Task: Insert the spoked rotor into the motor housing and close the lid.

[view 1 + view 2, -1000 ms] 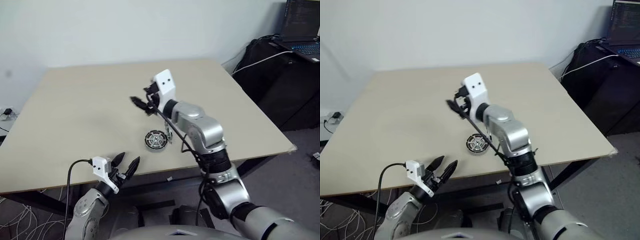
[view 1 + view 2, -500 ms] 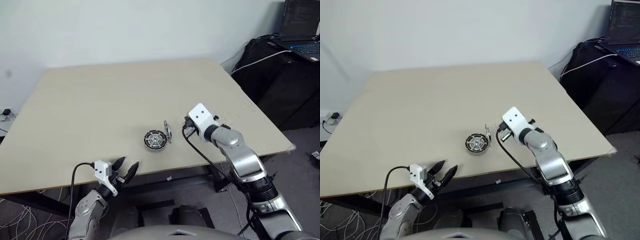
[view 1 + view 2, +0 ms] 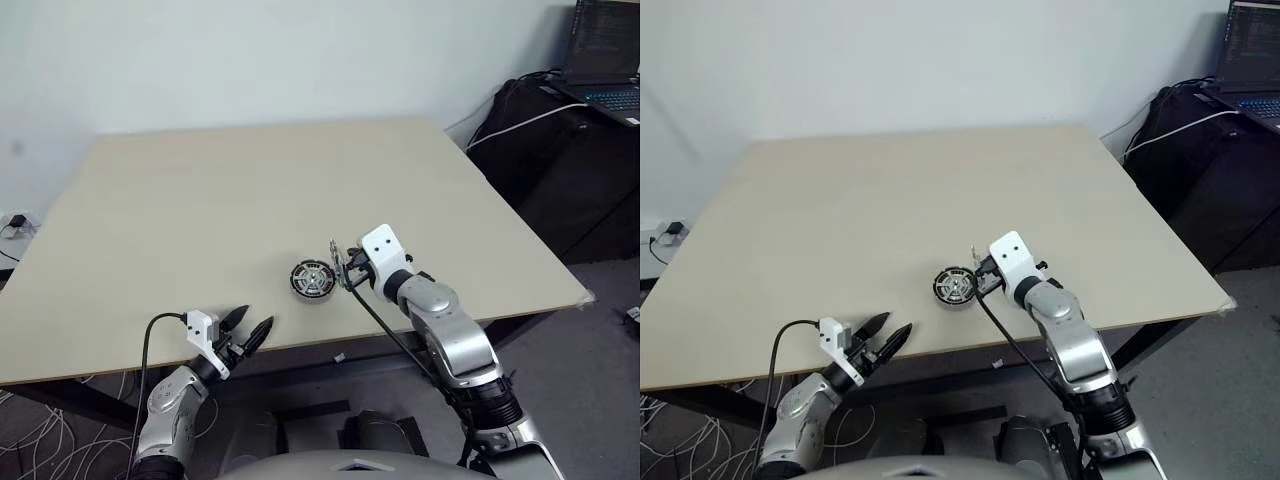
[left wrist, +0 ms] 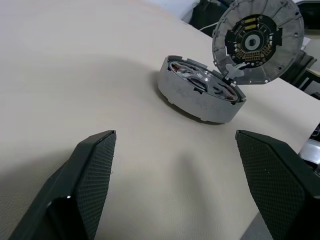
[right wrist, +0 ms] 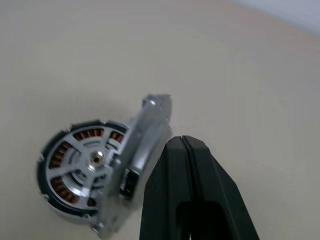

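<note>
The motor housing (image 4: 195, 102) lies on the table near its front edge, and the spoked rotor (image 5: 82, 165) sits inside it, copper windings showing between the spokes. The lid (image 4: 257, 42) stands upright on the housing's right side, its inner face with a dark circuit ring turned toward the housing. My right gripper (image 5: 184, 141) is shut with nothing in it, its tip right beside the lid's (image 3: 334, 262) outer face; I cannot tell whether it touches. My left gripper (image 3: 246, 330) is open at the table's front edge, pointing at the housing from well short of it.
The beige table (image 3: 200, 190) is bare around the housing. A dark desk with a laptop (image 3: 605, 50) and a white cable stands at the far right, off the table. Loose cables lie on the floor at the left.
My right arm came down from over the middle of the table, swung right, then moved in beside the lid, and its gripper shut. The left gripper sank a little at the table's edge.
</note>
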You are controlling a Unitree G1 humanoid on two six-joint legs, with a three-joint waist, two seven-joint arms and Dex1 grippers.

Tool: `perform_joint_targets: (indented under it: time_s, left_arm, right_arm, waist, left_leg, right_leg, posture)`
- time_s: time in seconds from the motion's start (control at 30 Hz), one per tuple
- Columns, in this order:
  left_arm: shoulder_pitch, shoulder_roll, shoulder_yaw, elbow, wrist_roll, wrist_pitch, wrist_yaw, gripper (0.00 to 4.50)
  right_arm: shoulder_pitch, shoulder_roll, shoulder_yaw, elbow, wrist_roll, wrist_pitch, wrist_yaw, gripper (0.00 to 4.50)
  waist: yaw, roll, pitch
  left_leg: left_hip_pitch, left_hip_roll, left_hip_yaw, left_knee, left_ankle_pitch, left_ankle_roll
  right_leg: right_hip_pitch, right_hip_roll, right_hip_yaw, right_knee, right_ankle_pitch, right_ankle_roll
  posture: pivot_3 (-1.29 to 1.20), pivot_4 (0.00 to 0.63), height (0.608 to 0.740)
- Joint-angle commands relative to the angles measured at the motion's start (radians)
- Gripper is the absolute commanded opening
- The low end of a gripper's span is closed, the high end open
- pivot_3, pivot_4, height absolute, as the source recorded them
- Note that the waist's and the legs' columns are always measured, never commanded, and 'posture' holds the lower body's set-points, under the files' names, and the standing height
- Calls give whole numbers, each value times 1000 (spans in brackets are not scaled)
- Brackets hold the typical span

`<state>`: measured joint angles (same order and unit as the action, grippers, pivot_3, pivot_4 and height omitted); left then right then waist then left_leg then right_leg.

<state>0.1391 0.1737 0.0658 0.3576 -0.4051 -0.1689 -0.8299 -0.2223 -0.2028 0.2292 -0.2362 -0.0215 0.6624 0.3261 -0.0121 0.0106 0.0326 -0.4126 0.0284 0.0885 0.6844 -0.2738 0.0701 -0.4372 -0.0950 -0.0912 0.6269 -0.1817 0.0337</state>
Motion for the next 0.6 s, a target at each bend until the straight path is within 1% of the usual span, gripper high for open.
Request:
perform_joint_targets:
  time_s: [0.03,0.3,0.6]
  left_arm:
    - [-15,8,26,35,-1,-29,-9,4043]
    - [-26,7,37,102,-2,-80,-40,4043]
    - [-52,10,60,202,-7,-152,-82,4043]
  right_arm:
    - [-24,27,4,4,4,-22,-16,18]
    - [-51,110,18,113,-1,-59,-47,18]
    - [-135,197,43,304,-12,-133,-62,18]
  waist:
    - [0,0,0]
    - [-2,2,-1]
    - [-8,6,-4]
  left_leg:
    - [0,0,0,0,0,0]
    - [2,0,0,0,0,0]
    - [8,2,-1,0,0,-1]
  right_leg:
    - [0,0,0,0,0,0]
    - [2,0,0,0,0,0]
    - [8,0,-2,1,0,0]
  posture:
    - [0,0,740]
    - [0,0,740]
    - [0,0,740]
